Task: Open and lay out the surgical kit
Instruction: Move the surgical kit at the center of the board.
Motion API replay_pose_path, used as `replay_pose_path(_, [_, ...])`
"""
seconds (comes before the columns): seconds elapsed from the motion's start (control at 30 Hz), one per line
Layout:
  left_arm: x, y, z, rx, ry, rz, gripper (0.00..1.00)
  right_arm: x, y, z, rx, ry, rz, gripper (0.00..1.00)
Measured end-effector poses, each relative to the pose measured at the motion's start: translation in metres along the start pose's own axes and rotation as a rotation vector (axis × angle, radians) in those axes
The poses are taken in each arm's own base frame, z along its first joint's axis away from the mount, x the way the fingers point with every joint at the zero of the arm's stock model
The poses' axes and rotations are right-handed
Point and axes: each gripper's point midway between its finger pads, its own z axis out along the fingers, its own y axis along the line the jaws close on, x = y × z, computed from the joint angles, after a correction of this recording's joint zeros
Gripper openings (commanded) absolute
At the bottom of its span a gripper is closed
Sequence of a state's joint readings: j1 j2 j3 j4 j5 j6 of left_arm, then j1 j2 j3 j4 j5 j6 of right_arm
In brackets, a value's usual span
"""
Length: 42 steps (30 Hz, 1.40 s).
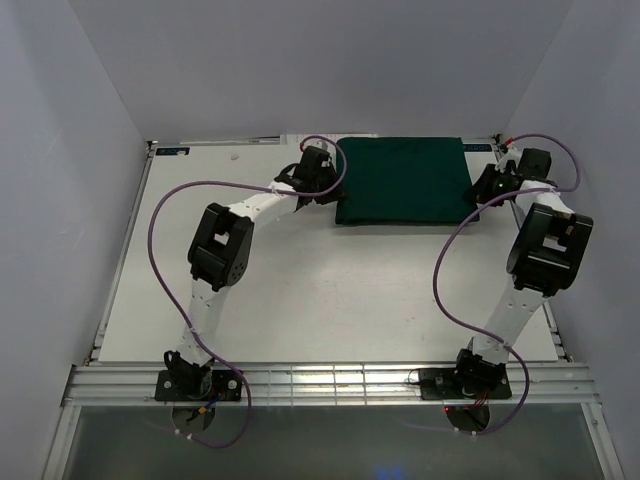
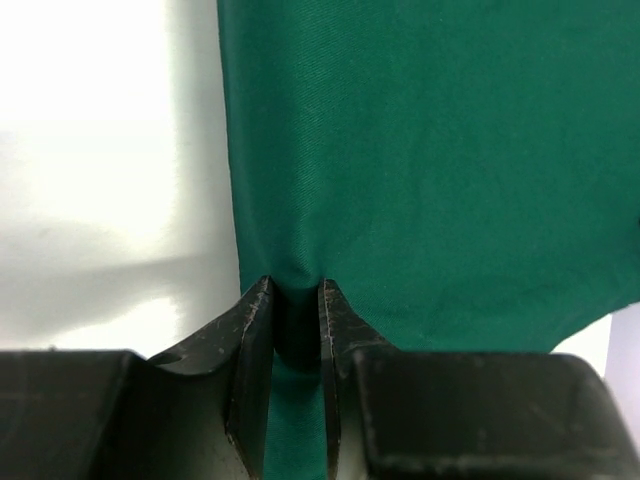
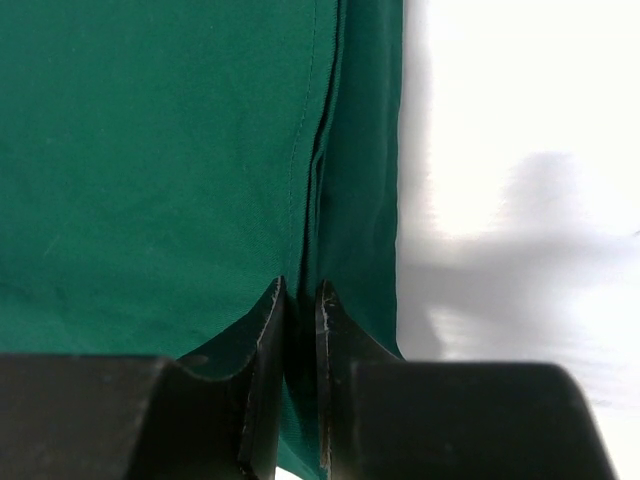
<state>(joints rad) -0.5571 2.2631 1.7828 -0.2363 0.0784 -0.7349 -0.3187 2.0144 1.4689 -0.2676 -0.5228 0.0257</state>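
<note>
Dark green cloth wrap [image 1: 403,180]: flat folded rectangle with a smooth weave, held up just over the white table [image 1: 330,290] between the two grippers. Left gripper [image 2: 295,287] is clamped on a puckered fold at the wrap's left edge, cloth ahead and to its right. Right gripper [image 3: 300,288] is clamped on the layered right edge, stacked fold lines running straight ahead of it.

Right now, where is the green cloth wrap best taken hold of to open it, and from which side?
Grip the green cloth wrap at its two side edges, coming in low from left and right. It is held up off the table, still folded, and the layered edges give thin cloth to pinch; the left gripper and right gripper are each shut on one.
</note>
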Motion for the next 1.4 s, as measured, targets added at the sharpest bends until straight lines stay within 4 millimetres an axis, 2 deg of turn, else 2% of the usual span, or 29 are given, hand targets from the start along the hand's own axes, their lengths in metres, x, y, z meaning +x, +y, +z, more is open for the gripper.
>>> replay_pose_path(0.1, [0.002,0.014,-0.013,-0.036,-0.003,0.005,0.0,0.013,0.015,-0.002,-0.001,0.012,-0.005,0.08])
replay_pose_path(0.2, [0.006,0.034,-0.035,-0.086,0.007,0.012,0.0,0.03,0.038,-0.003,-0.023,0.028,-0.013,0.08])
replay_pose_path(0.47, [0.026,0.099,-0.109,-0.24,0.028,0.019,0.0,0.081,0.115,-0.001,-0.112,0.093,-0.065,0.08])
replay_pose_path(0.6, [0.042,0.12,-0.141,-0.291,0.043,0.028,0.0,0.105,0.14,-0.007,-0.15,0.107,-0.06,0.08])
replay_pose_path(0.8, [0.061,0.136,-0.172,-0.329,0.056,0.044,0.0,0.132,0.161,-0.019,-0.165,0.116,-0.059,0.08])
replay_pose_path(0.9, [0.064,0.143,-0.181,-0.344,0.057,0.051,0.0,0.145,0.169,-0.026,-0.167,0.115,-0.049,0.08])
replay_pose_path(1.1, [0.066,0.146,-0.185,-0.343,0.059,0.068,0.0,0.163,0.171,-0.04,-0.151,0.101,-0.008,0.08])
replay_pose_path(1.4, [0.069,0.145,-0.186,-0.321,0.054,0.05,0.0,0.163,0.17,-0.042,-0.143,0.097,-0.004,0.08])
